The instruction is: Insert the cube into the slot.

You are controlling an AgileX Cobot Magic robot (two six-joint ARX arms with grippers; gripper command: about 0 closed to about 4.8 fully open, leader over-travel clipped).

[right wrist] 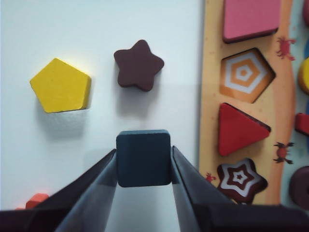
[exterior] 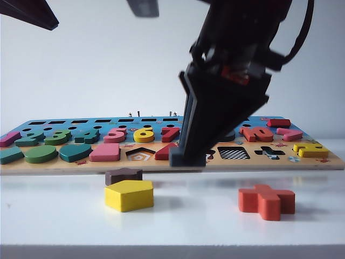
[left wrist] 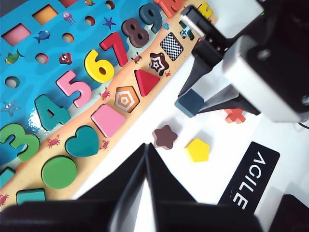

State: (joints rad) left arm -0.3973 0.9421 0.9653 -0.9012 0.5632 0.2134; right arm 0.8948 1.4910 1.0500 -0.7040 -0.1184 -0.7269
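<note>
- Exterior view: low, near table height, facing the front edge of the puzzle board close up.
- Left wrist view: high, oblique, looking down on that board from farther off.
- Right wrist view: straight down, close beside the board.
- All three share the yellow pentagon before the board.

Right gripper over the white worktop, fingers pinching the cube just beside the board edge. Checkered slot bare, near the star cut-out. Brown star and yellow pentagon loose below. Left gripper dark in foreground, tips together.
</note>
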